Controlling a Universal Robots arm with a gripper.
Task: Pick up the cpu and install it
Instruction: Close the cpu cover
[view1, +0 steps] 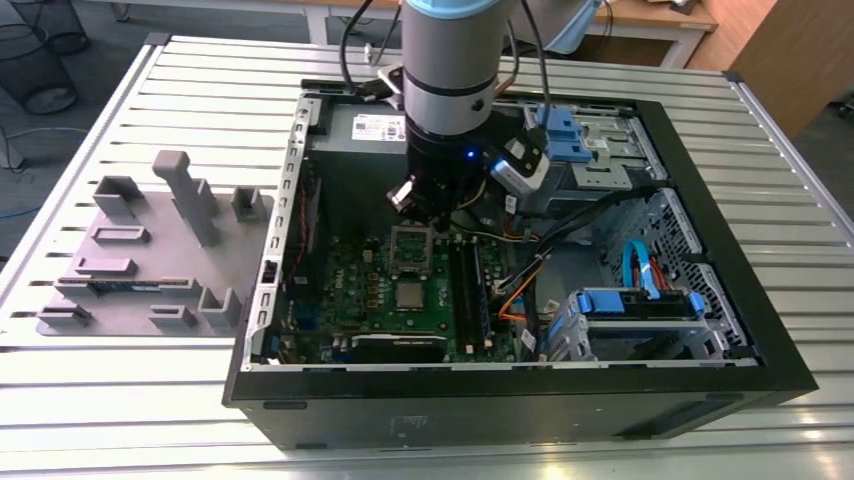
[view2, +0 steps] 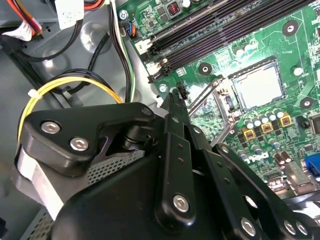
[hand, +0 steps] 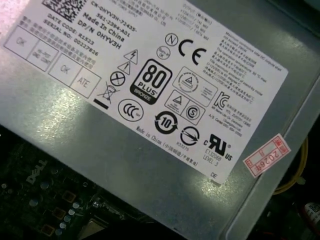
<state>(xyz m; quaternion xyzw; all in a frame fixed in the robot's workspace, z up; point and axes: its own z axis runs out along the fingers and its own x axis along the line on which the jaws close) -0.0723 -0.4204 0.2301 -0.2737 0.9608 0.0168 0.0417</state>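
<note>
Silver-topped and flat, the cpu (view1: 411, 293) lies metal side up in its socket on the green motherboard (view1: 367, 285), inside the open computer case (view1: 721, 300). Note that it is square, so it has no long axis. In the exterior view its edges run parallel to the black memory slots (view1: 470, 285) just beside it on the exterior view's right. In the second wrist view you see the same cpu (view2: 257, 86) level in the socket, with thin metal lever wires (view2: 202, 95) standing up beside it and the memory slots (view2: 225, 30) beyond.

The gripper (view1: 424, 215) hangs from the arm over the board, between the grey power-supply box (view1: 360, 125) and the cpu. It is near the cpu but apart from it, not touching. In the second wrist view the black gripper (view2: 176, 97) points toward the socket corner. The pincer is together.

Record also:
- The first wrist view looks onto the power-supply box (hand: 150, 170) and its white label (hand: 150, 80).
- A yellow cable (view2: 75, 85) loops near the gripper body.
- A grey fixture tray (view1: 147, 260) sits on the slatted metal table (view1: 200, 90), at the exterior view's left of the case.
</note>
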